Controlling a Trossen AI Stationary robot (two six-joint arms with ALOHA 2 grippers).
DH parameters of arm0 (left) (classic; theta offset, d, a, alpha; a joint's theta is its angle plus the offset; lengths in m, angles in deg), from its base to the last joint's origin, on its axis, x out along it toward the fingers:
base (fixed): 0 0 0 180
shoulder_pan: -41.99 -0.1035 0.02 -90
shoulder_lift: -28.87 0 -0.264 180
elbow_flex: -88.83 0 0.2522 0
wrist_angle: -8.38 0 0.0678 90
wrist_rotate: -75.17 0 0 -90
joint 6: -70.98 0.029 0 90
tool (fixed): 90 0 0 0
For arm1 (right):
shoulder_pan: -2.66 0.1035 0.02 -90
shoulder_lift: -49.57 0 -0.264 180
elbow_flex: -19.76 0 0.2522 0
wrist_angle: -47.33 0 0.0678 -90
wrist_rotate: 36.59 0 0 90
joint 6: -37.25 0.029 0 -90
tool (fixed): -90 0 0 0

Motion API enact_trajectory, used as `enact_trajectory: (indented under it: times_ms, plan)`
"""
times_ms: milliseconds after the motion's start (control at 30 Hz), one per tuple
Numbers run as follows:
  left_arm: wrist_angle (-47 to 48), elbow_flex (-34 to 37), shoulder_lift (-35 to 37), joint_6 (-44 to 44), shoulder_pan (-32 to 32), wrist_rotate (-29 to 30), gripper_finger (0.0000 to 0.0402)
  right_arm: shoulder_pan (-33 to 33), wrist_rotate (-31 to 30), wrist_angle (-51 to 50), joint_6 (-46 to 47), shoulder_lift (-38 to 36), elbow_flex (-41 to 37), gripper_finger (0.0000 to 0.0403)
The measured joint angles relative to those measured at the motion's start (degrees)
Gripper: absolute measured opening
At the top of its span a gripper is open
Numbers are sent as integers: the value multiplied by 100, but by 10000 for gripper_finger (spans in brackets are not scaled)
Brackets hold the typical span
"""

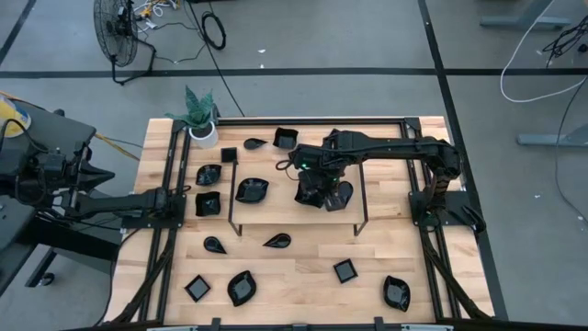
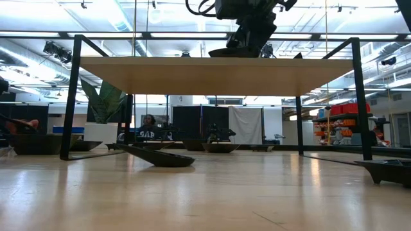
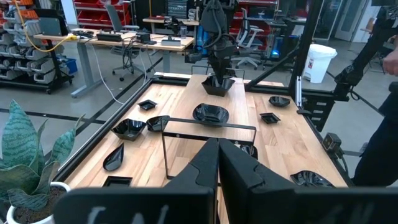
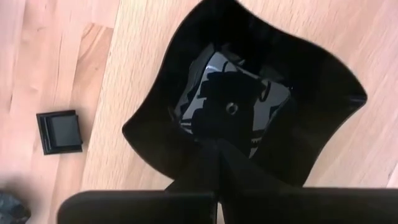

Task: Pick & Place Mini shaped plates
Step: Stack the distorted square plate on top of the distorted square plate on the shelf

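Several mini shaped plates, glossy black, lie about the wooden table: a leaf-shaped one (image 1: 252, 190), a teardrop (image 1: 276, 241) and a small square (image 1: 344, 270) among them. My right gripper (image 1: 317, 188) is shut on a larger square plate with wavy sides (image 4: 249, 93), over the raised wooden shelf (image 2: 218, 74) at mid-table. In the low view that plate (image 2: 232, 51) sits right at the shelf's top; whether it rests there I cannot tell. My left gripper (image 3: 217, 171) waits shut, level, at the table's left side. My right gripper pinches the plate's rim (image 4: 208, 144) at the middle of one side between its two fingers (image 4: 214, 171). The fingers come from above, slanting steeply down. The plate sits hollow side up and roughly level below them.
A white pot with a green plant (image 1: 200, 124) stands at the far left corner. Black frame rails (image 1: 432, 230) run along both sides of the table. The shelf's black legs (image 2: 70, 96) stand on the table. A person's arm (image 3: 382, 155) shows beyond the table's near side.
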Motion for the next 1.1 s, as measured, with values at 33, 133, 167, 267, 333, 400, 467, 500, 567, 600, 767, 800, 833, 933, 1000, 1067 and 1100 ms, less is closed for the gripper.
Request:
enact_trajectory:
  times_ms: [33,133,167,267,333,400,467,500,567,600,767,800,833,933,1000,1067,1100]
  plan:
    - [0,0,0,-2,0,0,18,0,0,-24,-11,0,0,0]
    - [0,0,0,-1,2,0,18,2,-74,-52,-37,0,0,0]
    - [2,0,0,-1,0,0,18,2,-98,-71,-53,0,0,0]
    - [1,0,0,-1,0,1,18,2,-126,-167,-115,0,0,0]
    - [0,0,0,-2,0,0,18,2,-127,-193,-143,0,0,0]
    - [2,0,0,0,0,0,18,2,-141,-193,-144,0,0,0]
    - [1,0,0,-3,1,0,18,2,-288,-208,-150,-2,0,0]
    - [1,0,0,-1,0,1,18,2,-369,-230,-162,-2,0,0]
    - [2,0,0,-2,1,0,18,2,-430,-302,-241,-2,0,0]
    - [1,0,0,-3,1,0,18,2,-428,-315,-264,-2,0,0]
    - [0,0,0,-2,1,0,18,2,-476,-331,-349,-4,0,0]
    - [0,0,0,-2,0,0,18,2,-542,-331,-382,-4,0,0]
    - [0,0,0,-4,2,0,18,8,-627,-333,-405,-4,0,0]
    - [1,0,0,-2,1,0,18,13,-722,-335,-440,-4,0,0]
    - [0,0,0,-2,2,0,18,13,-721,-335,-440,-4,0,0]
    - [0,0,0,-2,1,1,18,13,-721,-335,-440,-4,0,0]
    - [1,0,0,-4,2,0,18,13,-721,-334,-440,-4,0,0]
